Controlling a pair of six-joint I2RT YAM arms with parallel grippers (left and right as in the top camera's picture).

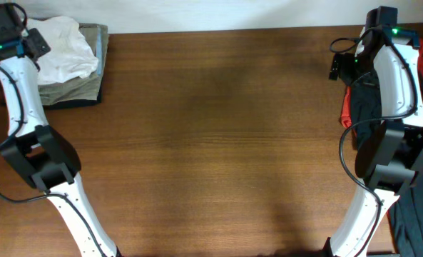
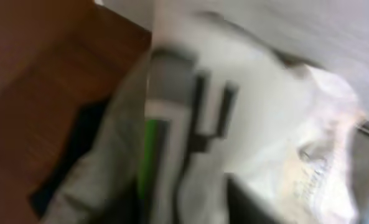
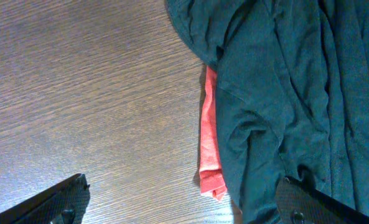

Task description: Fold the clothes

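The white shirt (image 1: 65, 46) lies crumpled in a heap at the table's far left corner, on top of a khaki garment (image 1: 75, 91). My left gripper (image 1: 34, 44) is moving above the heap's left edge. The left wrist view is smeared by motion: white fabric (image 2: 265, 106) fills most of it, and the jaws cannot be made out. My right gripper (image 1: 337, 66) hovers at the far right with its fingers spread wide (image 3: 181, 193) and nothing between them. One fingertip (image 3: 66, 199) is over bare wood, the other over dark cloth.
A red garment (image 3: 209, 137) and a dark teal-black garment (image 3: 284, 81) lie piled at the table's right edge (image 1: 364, 107), under the right arm. The wooden table (image 1: 218, 143) stretches between the two arms.
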